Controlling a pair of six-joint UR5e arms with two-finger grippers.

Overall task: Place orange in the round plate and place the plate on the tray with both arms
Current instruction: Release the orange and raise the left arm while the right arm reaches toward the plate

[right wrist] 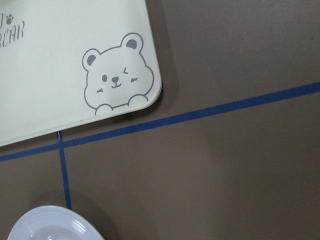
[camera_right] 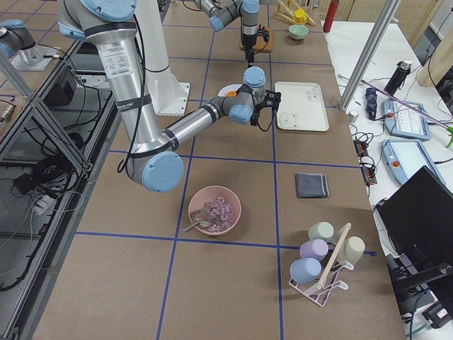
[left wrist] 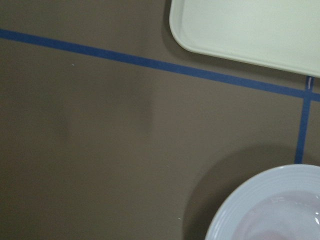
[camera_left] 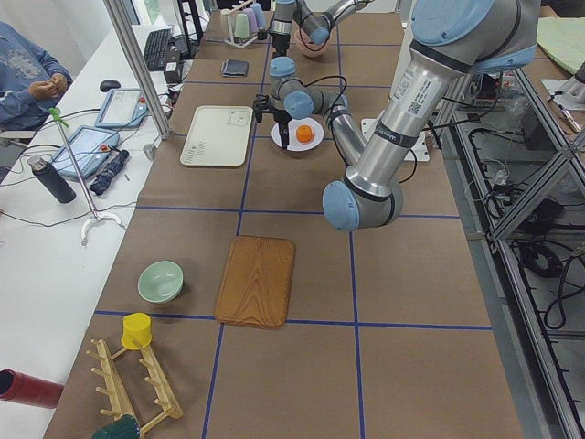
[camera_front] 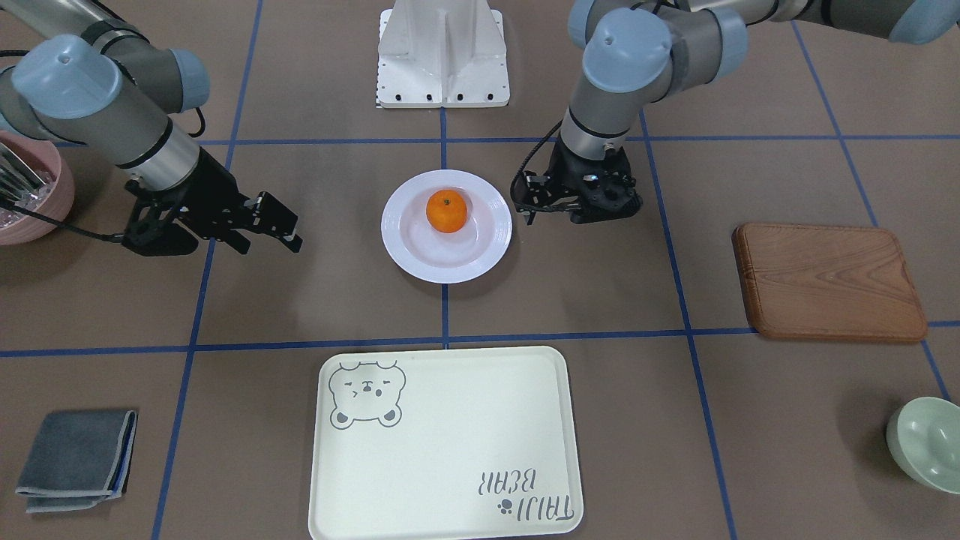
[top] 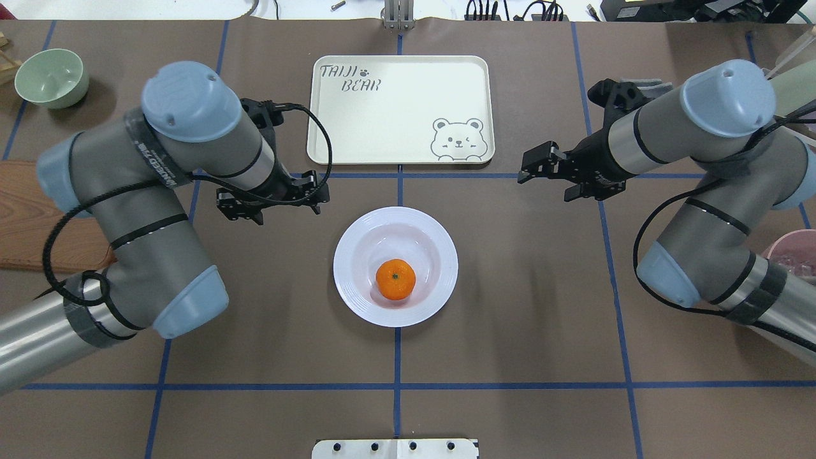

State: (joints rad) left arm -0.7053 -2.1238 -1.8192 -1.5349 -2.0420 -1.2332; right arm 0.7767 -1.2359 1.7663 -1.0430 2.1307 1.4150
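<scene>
The orange (camera_front: 447,211) (top: 395,278) lies inside the round white plate (camera_front: 409,251) (top: 349,280) at the table's middle. Beyond the plate, across a blue tape line, the cream tray (camera_front: 450,450) (top: 401,121) with the bear face holds nothing. My left gripper (camera_front: 574,206) (top: 274,201) hangs open just off the plate's rim on my left side, pointing down and holding nothing. My right gripper (camera_front: 281,225) (top: 532,167) is open too and farther from the plate, near the tray's bear corner. The left wrist view catches the plate rim (left wrist: 250,200) and a tray corner (left wrist: 240,30).
A brown wooden board (camera_front: 829,281) and a pale green bowl (camera_front: 926,442) lie on my left side. A pink bowl (camera_front: 22,195) with utensils and a folded grey cloth (camera_front: 75,457) are on my right. A person (camera_left: 27,73) sits beyond the table's far edge.
</scene>
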